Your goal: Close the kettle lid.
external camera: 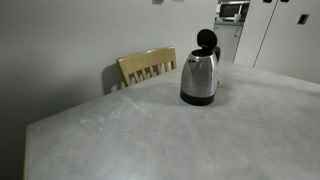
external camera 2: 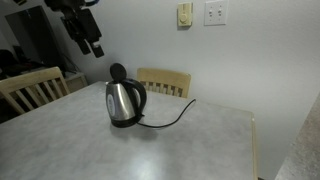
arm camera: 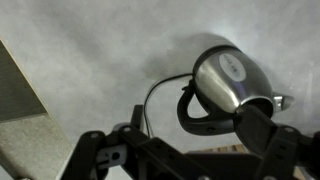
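Note:
The steel kettle [external camera: 199, 78] with black base and handle stands on the grey table [external camera: 150, 135], seen in both exterior views [external camera 2: 123, 102]. Its round black lid [external camera: 207, 40] stands tilted up and open at the top, and it also shows in an exterior view [external camera 2: 118, 72]. My gripper [external camera 2: 90, 40] hangs high above and to one side of the kettle, not touching it. In the wrist view the kettle [arm camera: 228, 78] lies below, with its black handle [arm camera: 198, 108] toward the gripper [arm camera: 185, 150], whose fingers are spread wide and empty.
A black power cord [external camera 2: 172, 117] runs from the kettle's base across the table toward a wooden chair [external camera 2: 165, 82]. Another wooden chair [external camera 2: 30, 88] stands at the table's side. The table edge [external camera 2: 252, 140] lies near the wall.

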